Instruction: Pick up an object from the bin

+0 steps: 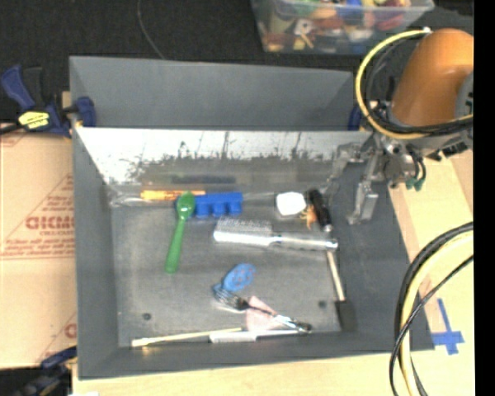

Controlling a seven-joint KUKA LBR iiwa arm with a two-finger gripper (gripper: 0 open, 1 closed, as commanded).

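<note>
Looking down into the grey bin (pixel 214 97) and counting at least twelve loose things, one of each, nothing doubled up.

Jaws apart with nothing between them, hanging off the orange-capped arm (pixel 429 73) over the bin's right slope near the back right corner, clear of every item. Nothing picked yet. Closest candidates, just left of the jaws at the back of the floor: one small black-and-orange piece (pixel 317 209) and one white lump (pixel 289 204) right beside it.

More of the haul:
- one blue brick (pixel 218 205) along the back edge, left of the white lump
- one orange-yellow pen (pixel 161 195) lying flat, left of the brick
- one green spoon (pixel 175 239), bowl up against the brick's left end, handle running toward the front
- one silvery brush-like tool (pixel 272 238) lying across the middle, just in front of the white lump
- one blue roundish thing (pixel 236 278), centre front
- one pink-and-white item (pixel 264 316) just in front of that, can't tell what
- one long pale stick (pixel 177 335) along the front edge
- one wooden-handled stick (pixel 337 279) down the right side, black end toward the front

Also one clear tub (pixel 338 15) of mixed toys behind the bin.
</note>
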